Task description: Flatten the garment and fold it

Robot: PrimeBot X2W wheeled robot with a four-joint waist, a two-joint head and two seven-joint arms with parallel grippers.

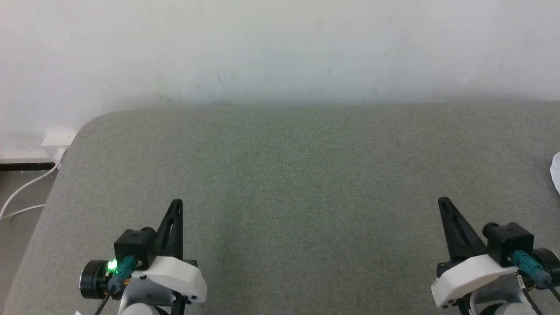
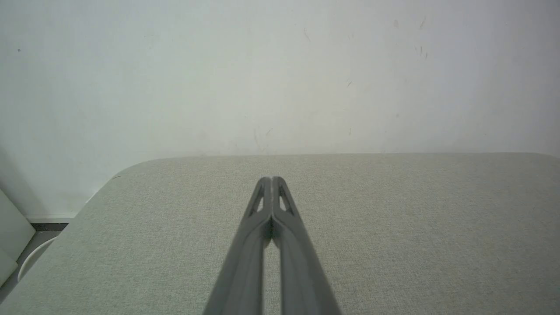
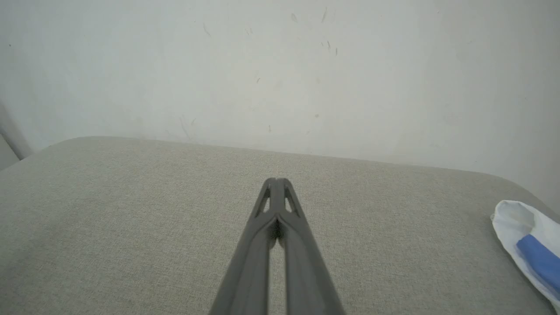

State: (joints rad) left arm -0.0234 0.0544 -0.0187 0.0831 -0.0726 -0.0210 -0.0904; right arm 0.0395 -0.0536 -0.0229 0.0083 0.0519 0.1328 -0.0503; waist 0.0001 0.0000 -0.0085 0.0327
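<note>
Counting gives one garment, two grippers, one grey-green padded surface (image 1: 280,175), one pale wall (image 1: 280,43) behind its far edge, and two strands of white cable (image 1: 26,186) on the floor past its left edge.

Only part of the garment (image 3: 525,236) can be seen. In the right wrist view it is a rounded end of thin white fabric with a bright blue band (image 3: 540,258) running across it. It lies on the surface at the right edge, just short of the rounded far right corner, and the picture's border cuts off the rest. In the head view it is a small white sliver (image 1: 556,173) at that same right edge. It looks loosely bunched rather than spread flat, though too little shows to tell how it is laid.

The left gripper (image 1: 176,203) is over the near left part of the surface with its two dark fingers pressed together along their tips. Its own wrist view (image 2: 272,179) shows the fingers meeting with nothing between them. The right gripper (image 1: 442,201) is over the near right part, fully closed in the same way and holding nothing, as its wrist view (image 3: 275,180) confirms. The garment lies off to its right, apart from the fingers. Neither gripper's fingertips rest on the padding.
</note>
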